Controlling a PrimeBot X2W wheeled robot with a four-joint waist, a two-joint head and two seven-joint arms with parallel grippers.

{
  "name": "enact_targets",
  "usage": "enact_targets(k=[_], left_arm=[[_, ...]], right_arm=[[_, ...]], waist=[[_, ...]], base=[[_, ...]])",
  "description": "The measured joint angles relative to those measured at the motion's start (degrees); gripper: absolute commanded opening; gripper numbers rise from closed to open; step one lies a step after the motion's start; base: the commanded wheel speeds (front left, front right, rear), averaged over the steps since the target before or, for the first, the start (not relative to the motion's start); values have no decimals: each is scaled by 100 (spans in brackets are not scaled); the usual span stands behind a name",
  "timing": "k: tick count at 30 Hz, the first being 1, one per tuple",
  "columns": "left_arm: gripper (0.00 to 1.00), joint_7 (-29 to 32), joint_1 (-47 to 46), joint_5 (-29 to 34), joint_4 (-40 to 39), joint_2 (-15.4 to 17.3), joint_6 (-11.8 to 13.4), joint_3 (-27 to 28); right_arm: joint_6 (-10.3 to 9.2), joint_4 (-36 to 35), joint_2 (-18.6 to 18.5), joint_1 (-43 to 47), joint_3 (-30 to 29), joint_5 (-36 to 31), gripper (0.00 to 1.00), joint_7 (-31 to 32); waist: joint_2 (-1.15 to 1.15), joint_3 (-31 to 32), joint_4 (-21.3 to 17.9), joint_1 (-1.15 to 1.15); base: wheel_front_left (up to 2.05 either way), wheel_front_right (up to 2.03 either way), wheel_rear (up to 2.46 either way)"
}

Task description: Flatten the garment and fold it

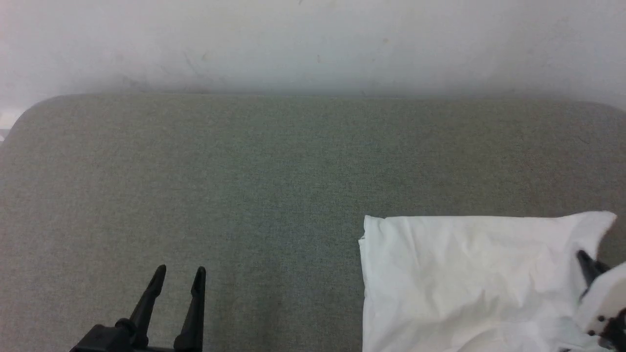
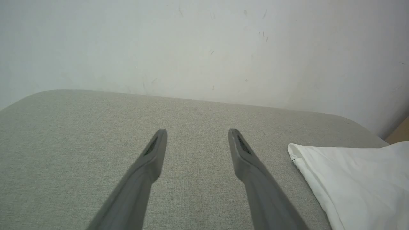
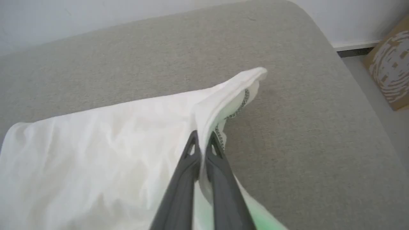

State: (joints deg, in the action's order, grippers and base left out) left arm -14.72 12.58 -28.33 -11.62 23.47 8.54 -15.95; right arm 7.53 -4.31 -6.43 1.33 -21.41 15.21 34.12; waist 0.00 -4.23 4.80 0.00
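Note:
The garment (image 1: 469,278) is a white thin shirt lying folded at the right front of the grey cushioned surface (image 1: 274,176). In the right wrist view my right gripper (image 3: 202,138) is shut on the garment's (image 3: 96,153) right edge, where a fold with grey-black zigzag stitching is pinched and lifted. In the head view that gripper (image 1: 587,261) shows as a dark finger and a pale wrist at the garment's right edge. My left gripper (image 1: 178,274) stands open over bare surface at the lower left, well left of the shirt. Its fingers (image 2: 153,153) hold nothing, with the garment's corner (image 2: 351,179) to their right.
A pale wall (image 1: 313,44) runs along the back of the surface. The surface's corners are rounded. Beyond its right edge lies grey floor with a brown patterned cardboard box (image 3: 391,64) against the wall.

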Motion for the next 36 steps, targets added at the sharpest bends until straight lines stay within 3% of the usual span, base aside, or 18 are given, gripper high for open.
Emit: enact_targets(k=[6, 12, 18, 25, 28, 29, 30, 36], left_arm=[[100, 0, 26, -33, -7, -77, 1, 13], [100, 0, 24, -33, -5, -153, -27, 14], [100, -1, 4, -42, 26, -198, -93, 14], [100, 0, -105, -49, 158, -265, -153, -30], [100, 0, -135, -49, 201, -296, -178, -74], [100, 0, -137, -49, 213, -307, -193, -87], [100, 1, -144, -49, 224, -311, -196, -105], [100, 8, -218, -49, 236, -305, -197, -119]], right_arm=[[-1, -999, 98, 13, 1443, 926, 0, 815], [-1, -1310, 159, 6, 2336, 1137, 0, 1380], [-1, -782, 224, -109, 2814, 921, 0, 1367], [-1, 588, 319, -400, 3090, 544, 1, 1091], [0, 1178, 339, -580, 3069, 323, 33, 850], [-1, 1340, 341, -644, 3076, 261, 78, 775], [1, 1450, 342, -714, 3109, 235, 100, 688], [0, 1201, 360, -934, 3130, 590, 100, 493]], waist=[[0, 76, 13, 0], [0, 76, 137, 0], [0, 6, 329, 0], [0, -75, 571, 0], [0, -88, 660, 0], [0, -90, 684, 0], [0, -93, 706, 0], [0, -125, 684, 0]], base=[[0, 0, 0], [0, 0, 0], [0, 0, 0], [0, 0, 0], [0, 0, 0], [0, 0, 0], [0, 0, 0], [0, 0, 0]])
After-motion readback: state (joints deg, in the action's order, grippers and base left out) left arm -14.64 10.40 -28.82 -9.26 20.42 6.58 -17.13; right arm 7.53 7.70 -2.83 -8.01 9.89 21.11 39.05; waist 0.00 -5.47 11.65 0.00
